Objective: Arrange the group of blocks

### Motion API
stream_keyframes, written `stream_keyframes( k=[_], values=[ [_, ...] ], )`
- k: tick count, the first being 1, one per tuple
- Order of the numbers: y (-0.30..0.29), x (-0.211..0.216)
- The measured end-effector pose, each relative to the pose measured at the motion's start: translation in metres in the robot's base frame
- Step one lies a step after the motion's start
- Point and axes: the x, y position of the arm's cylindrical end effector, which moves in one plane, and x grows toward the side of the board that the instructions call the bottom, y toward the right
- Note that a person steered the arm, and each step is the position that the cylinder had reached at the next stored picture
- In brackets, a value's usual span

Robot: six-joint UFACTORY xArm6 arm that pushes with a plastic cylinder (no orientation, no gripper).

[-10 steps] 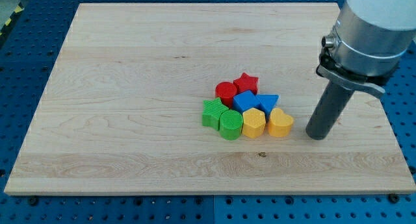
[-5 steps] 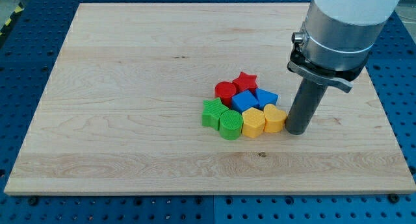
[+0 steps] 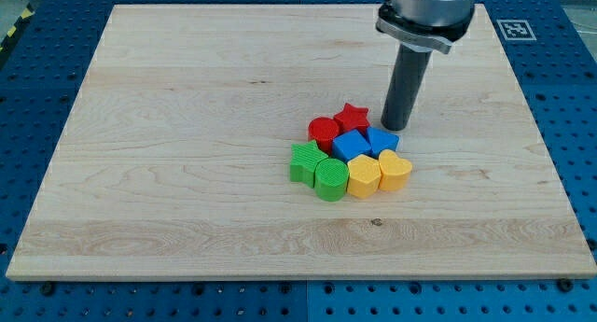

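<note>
Blocks clustered mid-board, tip at their upper right

Eight small plastic blocks sit packed together near the middle of the pale wooden board (image 3: 187,98): two red, a star (image 3: 353,115) and a cylinder (image 3: 324,131); two blue (image 3: 351,144) (image 3: 381,140), partly hidden, shapes unclear; two green (image 3: 304,161) (image 3: 331,178); two yellow (image 3: 364,175), one a heart (image 3: 395,170). My tip (image 3: 396,127) stands just beside the right blue block; it is a bare rod with no jaws.

The pale wooden board (image 3: 187,126) has a smooth, matt face with fine grain running along it. On it, the ribbed green plastic cylinder (image 3: 331,179) and ribbed green plastic star-like block (image 3: 304,162) look ridged on top. The red plastic star (image 3: 353,117) beside them is smooth and matt. The dark matt rod ends at my tip (image 3: 395,127).
</note>
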Motion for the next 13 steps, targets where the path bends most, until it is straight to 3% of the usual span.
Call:
stream_keyframes(
  k=[3, 7, 11, 13],
  values=[
    [-0.020, -0.002],
    [0.005, 0.007],
    [0.039, 0.060],
    [0.040, 0.111]
  ],
)
